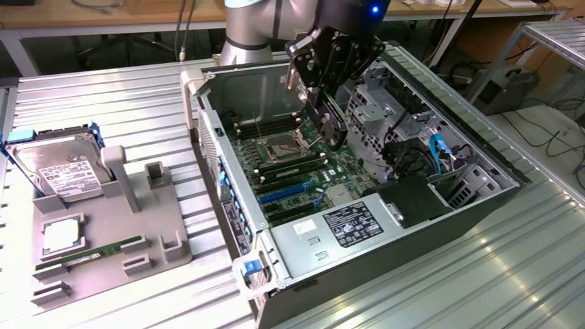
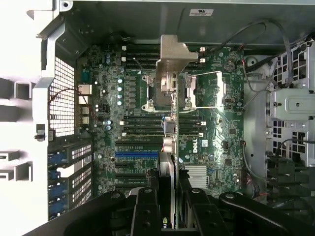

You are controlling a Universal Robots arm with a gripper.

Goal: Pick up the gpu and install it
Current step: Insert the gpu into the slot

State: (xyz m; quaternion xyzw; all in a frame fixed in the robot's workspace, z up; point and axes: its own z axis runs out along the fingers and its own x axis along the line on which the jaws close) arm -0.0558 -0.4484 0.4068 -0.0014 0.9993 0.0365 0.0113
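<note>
The gripper [image 1: 327, 92] [image 2: 170, 209] grips the gpu [image 1: 332, 127] [image 2: 168, 147] firmly between its fingers. The card hangs edge-down over the motherboard [image 1: 292, 171] [image 2: 216, 132] inside the open computer case [image 1: 457, 212] (whether it touches the board I cannot tell). The hard drive [image 1: 59, 171] sits well apart, at the exterior view's left.

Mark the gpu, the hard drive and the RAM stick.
gpu [image 1: 335, 130]: exterior view, black cooler face.
hard drive [image 1: 66, 178]: exterior view, white label.
RAM stick [image 1: 92, 254]: exterior view, middle of board.

Ribbed metal table [image 1: 119, 103], matt plastic tray [image 1: 146, 229], silver metal bracket [image 2: 172, 59] on gpu [image 2: 167, 164]
</note>
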